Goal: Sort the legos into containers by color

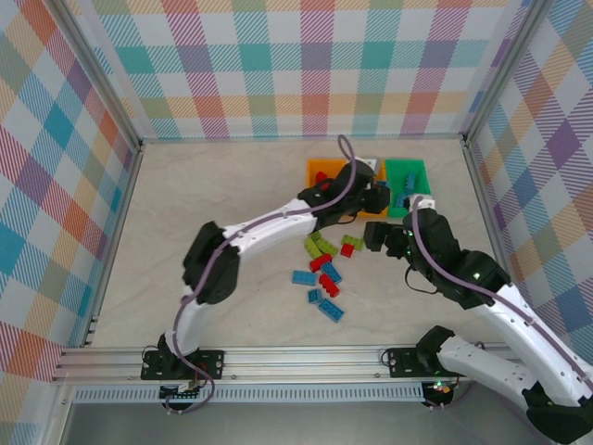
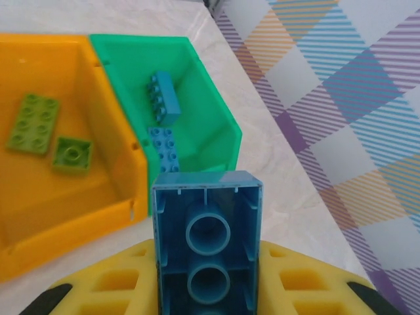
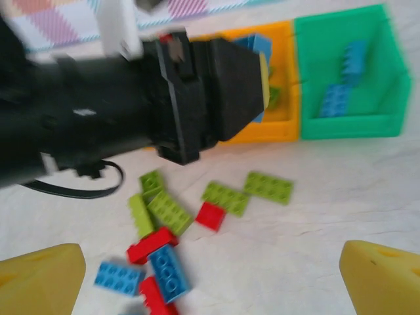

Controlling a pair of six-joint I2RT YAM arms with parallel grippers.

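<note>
My left gripper [image 2: 207, 269] is shut on a blue brick [image 2: 207, 236], its hollow underside facing the camera, in front of the near walls of an orange bin [image 2: 128, 164] and the green bin [image 2: 223, 125]. That orange bin holds two lime green bricks [image 2: 33, 123]; the green bin holds two blue bricks [image 2: 164, 98]. From above, the left gripper [image 1: 373, 197] hangs over the orange bin beside the green bin [image 1: 412, 170]. Loose legos [image 1: 324, 267] in red, blue and green lie on the table. My right gripper [image 3: 213, 282] is open above them, holding nothing.
A second orange bin [image 1: 324, 170] stands left of the others with a red brick inside. The left arm's black wrist [image 3: 131, 98] crosses above the far side of the pile. The enclosure's patterned walls [image 1: 296, 65] surround the table [image 1: 213, 185].
</note>
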